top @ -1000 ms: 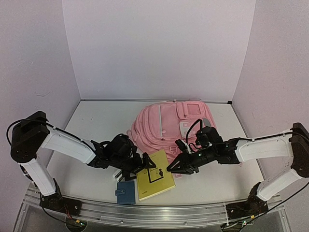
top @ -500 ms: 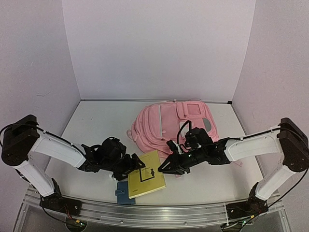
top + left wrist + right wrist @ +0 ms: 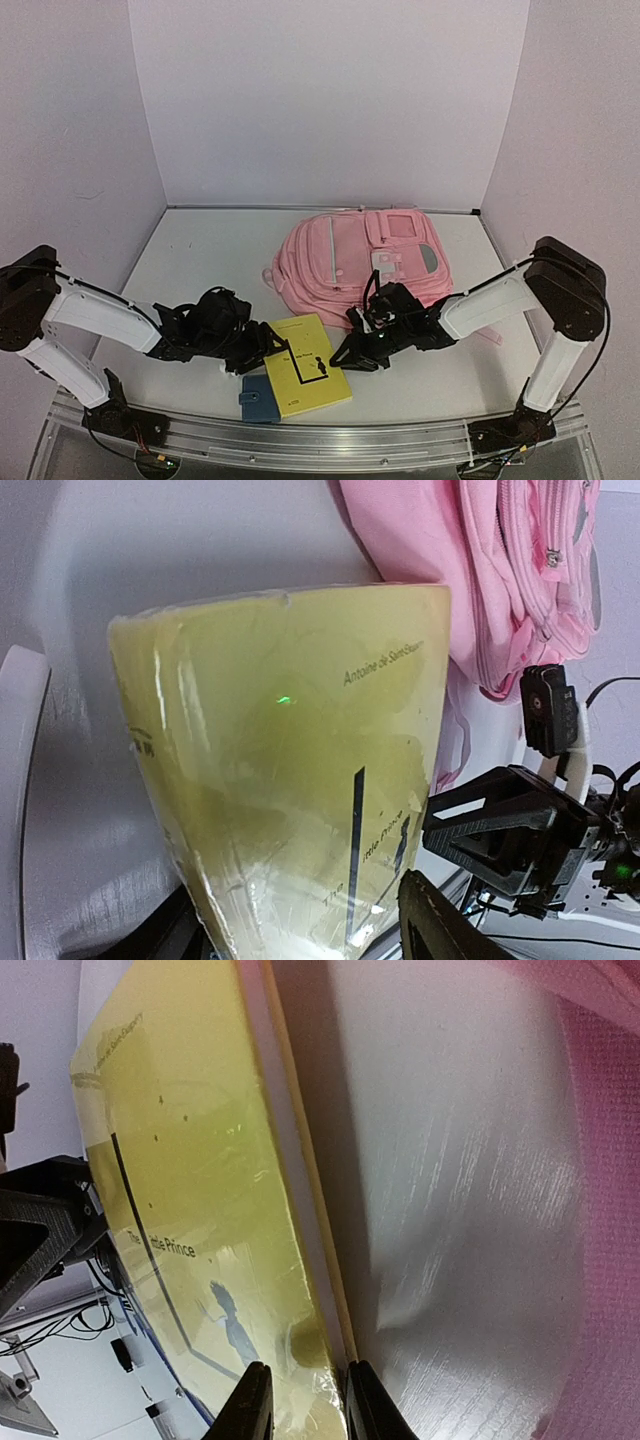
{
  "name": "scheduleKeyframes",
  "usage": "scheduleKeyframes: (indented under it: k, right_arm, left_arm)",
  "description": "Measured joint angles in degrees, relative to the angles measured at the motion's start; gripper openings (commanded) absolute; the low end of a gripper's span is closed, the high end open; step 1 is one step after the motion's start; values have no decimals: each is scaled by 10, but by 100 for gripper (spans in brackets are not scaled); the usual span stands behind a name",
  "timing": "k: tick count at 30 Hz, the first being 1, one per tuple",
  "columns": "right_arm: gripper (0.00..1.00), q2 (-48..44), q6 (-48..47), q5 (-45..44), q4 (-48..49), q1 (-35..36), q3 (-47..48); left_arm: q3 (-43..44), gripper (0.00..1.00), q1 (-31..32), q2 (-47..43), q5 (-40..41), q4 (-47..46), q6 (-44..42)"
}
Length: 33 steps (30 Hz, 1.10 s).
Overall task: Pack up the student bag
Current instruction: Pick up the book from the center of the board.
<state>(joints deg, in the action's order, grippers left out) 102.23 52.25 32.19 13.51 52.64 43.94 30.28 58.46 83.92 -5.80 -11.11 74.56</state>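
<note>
Student bag (image 3: 345,260) lies flat on the table (image 3: 200,260), right of centre and closer to the back edge than the front, pockets facing up. I see a yellow book (image 3: 308,365) in front of it, near the middle of the front edge, its far corner just short of the bag. My right gripper (image 3: 305,1405) has its fingertips pinched on the book's right-hand edge, one above the cover and one beneath. My left gripper (image 3: 268,348) sits at the book's left edge with the jaws partly apart and the cover between them; I cannot tell whether they press on it. A blue case (image 3: 259,398) lies by the book's near-left corner, at the front edge.
</note>
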Motion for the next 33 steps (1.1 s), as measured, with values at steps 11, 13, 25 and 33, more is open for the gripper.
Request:
scheduleKeyframes:
  k: [11,13,25,33]
  right_arm:
    - [25,24,4,7,44,1,0]
    - [25,24,4,9,49,1,0]
    - [68,-52,19,-35,80,2,-9]
    - [97,-188,65,-109,108,4,-14]
  left_arm:
    - [-1,25,3,-20,-3,-45,-28]
    - [-1,17,3,-24,-3,-52,-27]
    - [-20,0,10,-135,22,3,-56]
    - [-10,0,10,-279,104,46,-117]
